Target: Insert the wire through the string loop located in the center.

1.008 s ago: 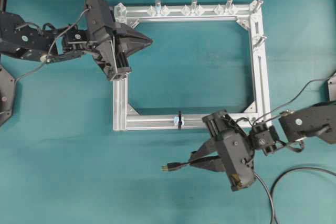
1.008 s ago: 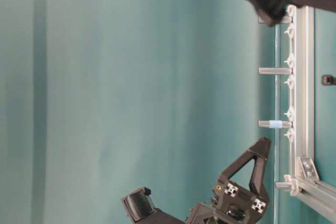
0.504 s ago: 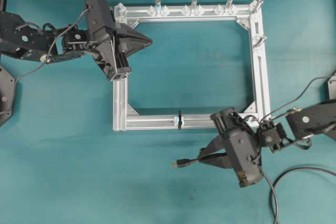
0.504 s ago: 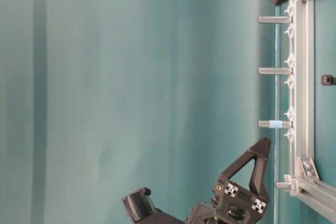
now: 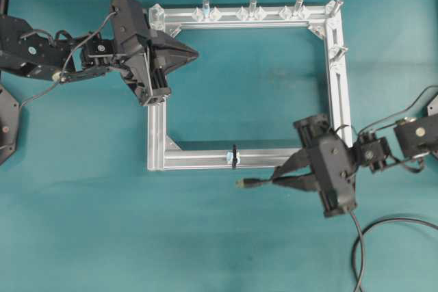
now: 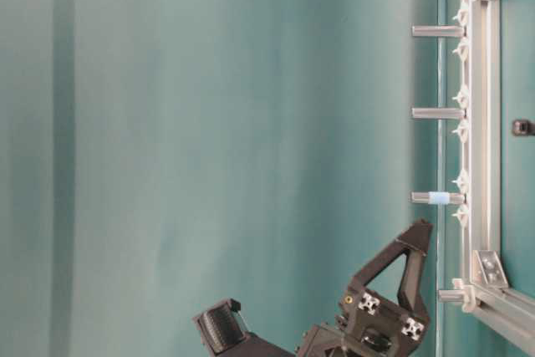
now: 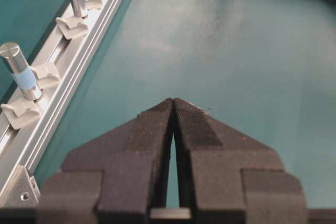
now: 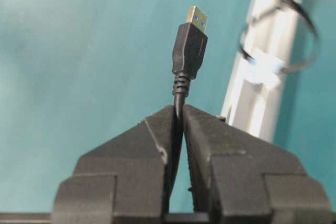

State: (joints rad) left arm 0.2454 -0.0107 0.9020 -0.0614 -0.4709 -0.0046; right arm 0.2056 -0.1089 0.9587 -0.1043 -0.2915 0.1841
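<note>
Jaws of the right gripper [image 5: 286, 175] pinch the wire [image 8: 188, 51] just behind its plug; left gripper [image 7: 173, 109] is closed, empty. Plug tip lies near the loop [image 5: 234, 156], at its five o'clock. Wire is held, threading not yet done.

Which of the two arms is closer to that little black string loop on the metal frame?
The right. Its end effector, holding the wire, sits just right of the string loop, slightly below the rail. The left end effector hangs shut at the frame's far upper-left corner.
</note>
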